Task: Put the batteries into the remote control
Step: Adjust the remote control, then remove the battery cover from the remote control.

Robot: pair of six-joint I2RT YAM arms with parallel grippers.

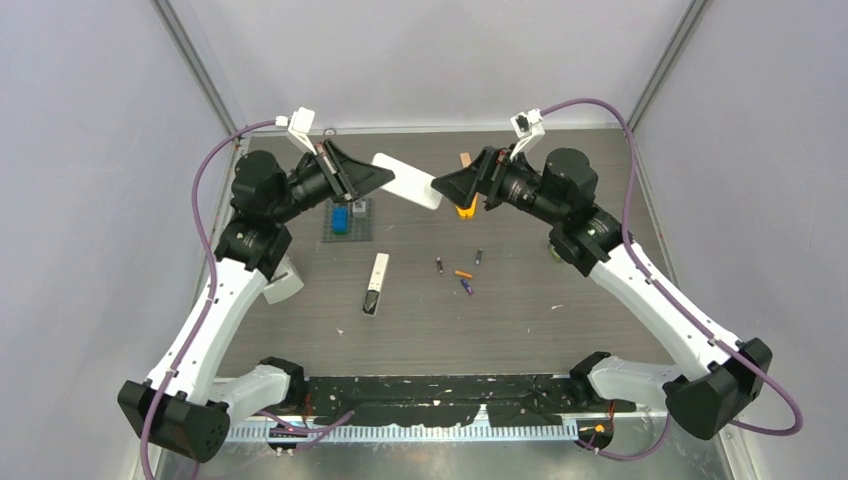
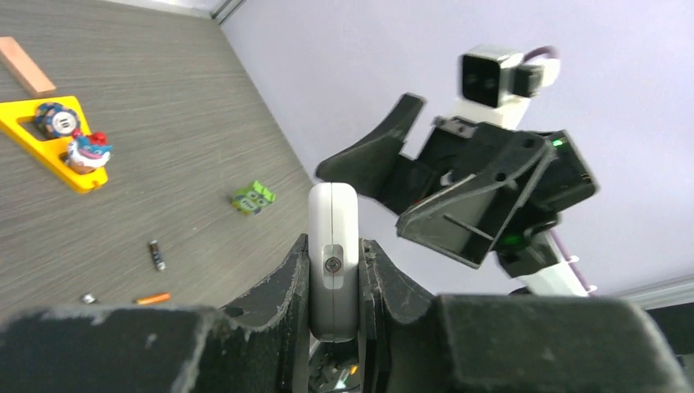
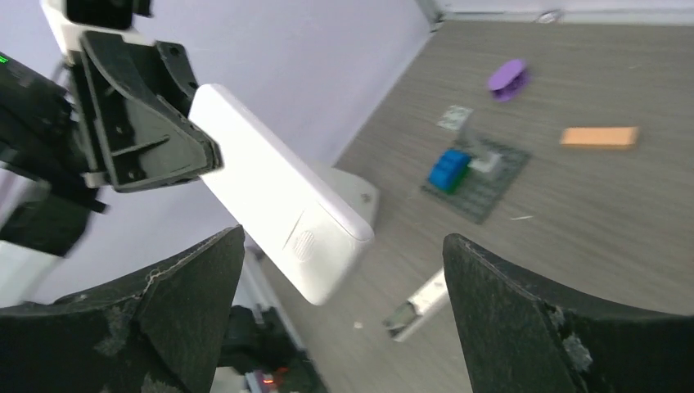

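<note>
My left gripper is shut on a white remote control, which it holds edge-on in the air above the back of the table. From above, the remote juts right from the left gripper toward my right gripper. The right gripper is open wide, facing the remote's free end and holding nothing. The batteries lie loose mid-table: a dark one, an orange one, another dark one and a blue-purple one. The left wrist view shows a dark and an orange battery.
A slim white-and-black piece lies left of the batteries. A grey baseplate with a blue brick sits back left, a yellow tray with toys back centre, and an orange-brown block behind it. A white box stands beside the left arm.
</note>
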